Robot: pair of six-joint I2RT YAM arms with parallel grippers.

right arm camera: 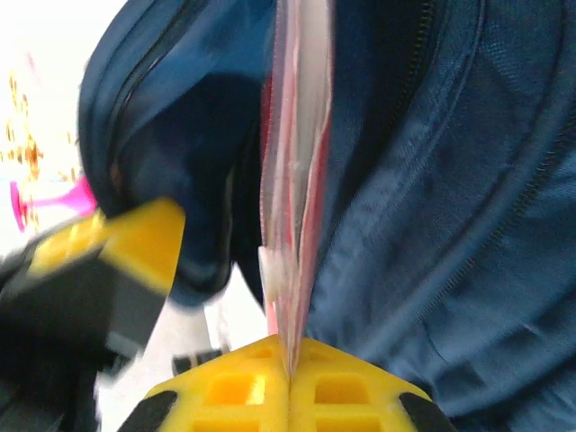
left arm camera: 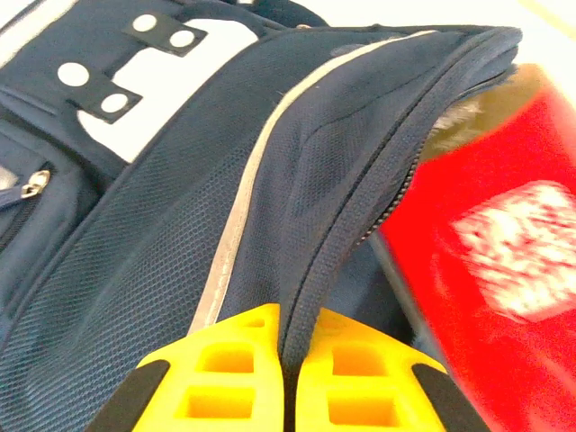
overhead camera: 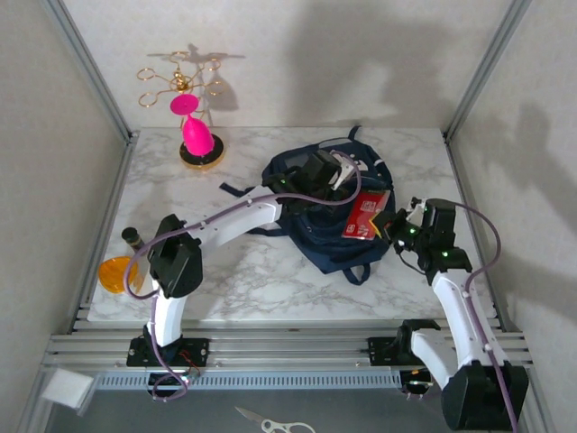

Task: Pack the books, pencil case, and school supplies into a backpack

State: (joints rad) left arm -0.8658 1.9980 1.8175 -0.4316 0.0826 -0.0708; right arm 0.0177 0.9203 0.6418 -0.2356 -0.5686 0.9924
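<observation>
A: Two pinches are seen at once. The left gripper (left arm camera: 286,328) is clamped tight on the backpack (overhead camera: 326,254), right at the zipper (left arm camera: 378,211). A fold of navy fabric is caught between the yellow fingers (left arm camera: 229,364).

B: And the right gripper (right arm camera: 290,353) is closed on the red book (overhead camera: 365,216), which is held by its near edge and seen edge-on from the right wrist. The book is placed at the mouth of the bag, with its far end still outside.

A: So the step is judged to be insertion. The lip should be lifted up and away so the mouth is held wide.

B: Agreed. The book is best slid flat, straight along its own length. If it is tilted, a corner could be snagged on the zipper.

A: Release should be left until most of the book is covered.

B: The orange piece (overhead camera: 117,273) is noted at the left edge of the table (overhead camera: 270,281), well apart from the bag.
</observation>
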